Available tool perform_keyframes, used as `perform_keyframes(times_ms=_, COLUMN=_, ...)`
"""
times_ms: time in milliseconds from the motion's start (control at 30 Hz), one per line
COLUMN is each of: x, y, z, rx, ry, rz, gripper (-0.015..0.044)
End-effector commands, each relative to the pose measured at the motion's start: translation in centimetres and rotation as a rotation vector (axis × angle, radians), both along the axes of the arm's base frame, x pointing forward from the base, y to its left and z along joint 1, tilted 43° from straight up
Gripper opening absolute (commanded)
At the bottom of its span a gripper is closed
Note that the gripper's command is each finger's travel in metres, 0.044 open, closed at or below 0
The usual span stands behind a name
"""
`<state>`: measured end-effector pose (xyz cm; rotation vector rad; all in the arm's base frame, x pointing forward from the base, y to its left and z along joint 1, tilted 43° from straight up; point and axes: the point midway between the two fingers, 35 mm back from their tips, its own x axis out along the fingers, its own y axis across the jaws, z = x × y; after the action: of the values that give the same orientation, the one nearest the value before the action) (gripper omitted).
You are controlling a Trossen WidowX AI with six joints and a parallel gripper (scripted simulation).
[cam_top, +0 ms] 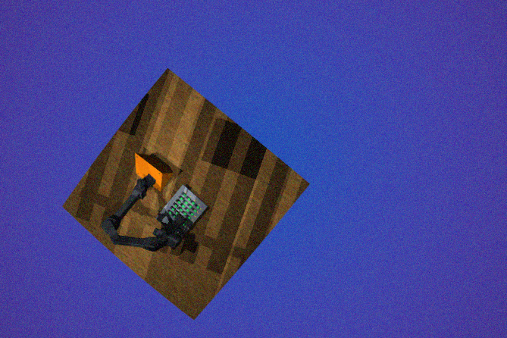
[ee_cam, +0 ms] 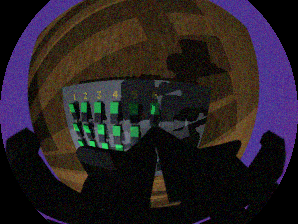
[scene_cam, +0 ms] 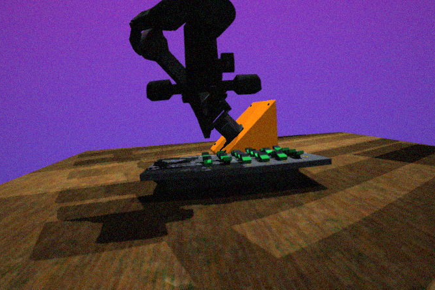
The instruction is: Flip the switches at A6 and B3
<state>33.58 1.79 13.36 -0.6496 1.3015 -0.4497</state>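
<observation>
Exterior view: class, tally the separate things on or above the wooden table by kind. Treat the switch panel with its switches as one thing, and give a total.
Orange wedge block: 1
Grey switch panel: 1
Black robot arm: 1
Total: 3
</observation>
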Motion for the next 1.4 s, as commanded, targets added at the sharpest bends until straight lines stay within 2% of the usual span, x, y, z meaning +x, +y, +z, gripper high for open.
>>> perform_keyframes(times_ms=0, x=-0.1, y=-0.6, z=-0.4, rx=-0.006, ry=-0.003, rz=0.008, gripper=0.0000)
perform_keyframes(times_ms=567, x=0.4, y=-2.1, z=-2.1, rx=-0.007, ry=-0.003, rz=0.008, gripper=0.0000)
perform_keyframes(times_ms=1367, x=0.4, y=-2.1, z=-2.1, rx=-0.007, ry=-0.003, rz=0.008, gripper=0.0000)
